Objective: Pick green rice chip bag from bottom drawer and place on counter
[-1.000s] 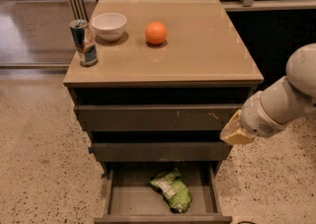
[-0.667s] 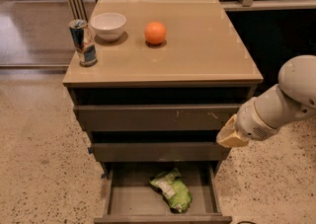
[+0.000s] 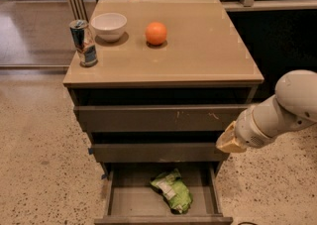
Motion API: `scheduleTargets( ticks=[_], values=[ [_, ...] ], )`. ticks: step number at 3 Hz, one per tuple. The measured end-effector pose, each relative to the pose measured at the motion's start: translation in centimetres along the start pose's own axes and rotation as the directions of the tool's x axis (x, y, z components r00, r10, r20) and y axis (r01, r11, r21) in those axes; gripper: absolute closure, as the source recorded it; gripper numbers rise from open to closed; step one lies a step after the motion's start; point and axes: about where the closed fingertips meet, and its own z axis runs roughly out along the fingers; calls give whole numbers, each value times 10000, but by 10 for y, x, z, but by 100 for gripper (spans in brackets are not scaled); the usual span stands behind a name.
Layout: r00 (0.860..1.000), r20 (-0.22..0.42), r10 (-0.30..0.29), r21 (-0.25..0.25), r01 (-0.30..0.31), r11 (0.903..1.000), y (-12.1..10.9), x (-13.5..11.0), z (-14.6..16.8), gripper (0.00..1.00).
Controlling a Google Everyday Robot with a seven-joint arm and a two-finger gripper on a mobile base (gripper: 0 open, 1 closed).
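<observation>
Since a second ago the white arm (image 3: 282, 112) has sunk and drawn in a little to the left. Its tan-tipped hand (image 3: 229, 140) now hangs at the cabinet's right front corner, level with the middle drawer (image 3: 156, 152) and above the right side of the bottom drawer (image 3: 113, 200). I cannot tell whether the hand is open or closed; it holds nothing that shows. Nothing else has moved.

The bag (image 3: 172, 194) lies on the floor of the open bottom drawer, right of centre and slanted. It is crumpled light-green foil with a pale panel and darker green marks, shiny at the creases. The hand is well apart from it.

The drawers are flat grey-brown boards. The top drawer (image 3: 158, 118) is the widest, with pale scratches on its front, and the bottom one is the narrowest. All three stand pulled out by steps. The table (image 3: 198, 50) is a smooth, glossy beige slab. On it stand a round orange (image 3: 156, 33), a white bowl (image 3: 109, 26) and a dented metal can (image 3: 84, 43) at the left edge. The floor (image 3: 39, 169) is speckled stone.
</observation>
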Motion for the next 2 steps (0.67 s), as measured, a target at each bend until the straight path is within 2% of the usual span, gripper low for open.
scheduleTargets(
  ticks=[1,2],
  values=[
    [9997,242,-60,130,57,9999,0,37,64,100],
    [9979,631,147,477,-177,9987,-35,84,170,100]
  ],
)
